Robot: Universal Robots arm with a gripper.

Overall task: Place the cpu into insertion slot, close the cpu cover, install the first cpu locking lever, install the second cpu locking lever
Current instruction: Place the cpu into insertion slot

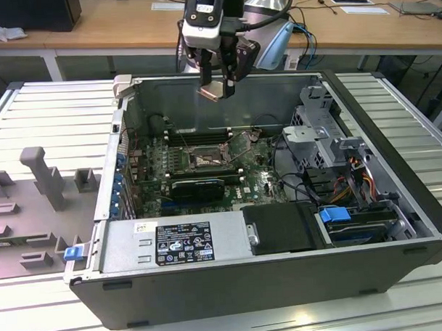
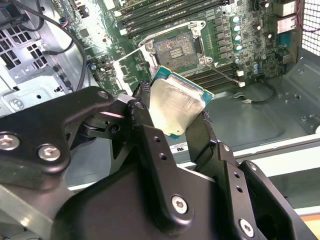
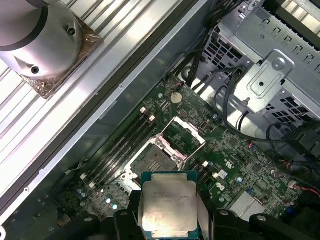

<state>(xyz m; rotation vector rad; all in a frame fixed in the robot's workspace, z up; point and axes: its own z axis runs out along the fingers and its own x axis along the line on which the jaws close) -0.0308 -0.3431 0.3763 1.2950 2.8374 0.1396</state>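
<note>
Black jointed gripper (image 2: 175, 109) clamped on two opposite edges of the cpu (image 2: 176, 102) — a flat square chip with a matte silvery-beige face and a teal rim, held in the air over the far side of the open steel case (image 1: 283, 279). On the green motherboard (image 1: 258, 180) below, the square insertion slot (image 3: 156, 160) lies uncovered — the thin silver cpu cover (image 3: 192, 131) tilted up beside it.

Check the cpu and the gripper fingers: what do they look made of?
The cpu looks like a pale silvery-beige metal lid, dull brushed sheen, on a green board rim. The fingers holding it are matte black with round holes: coated metal or hard plastic, unclear which.
</note>
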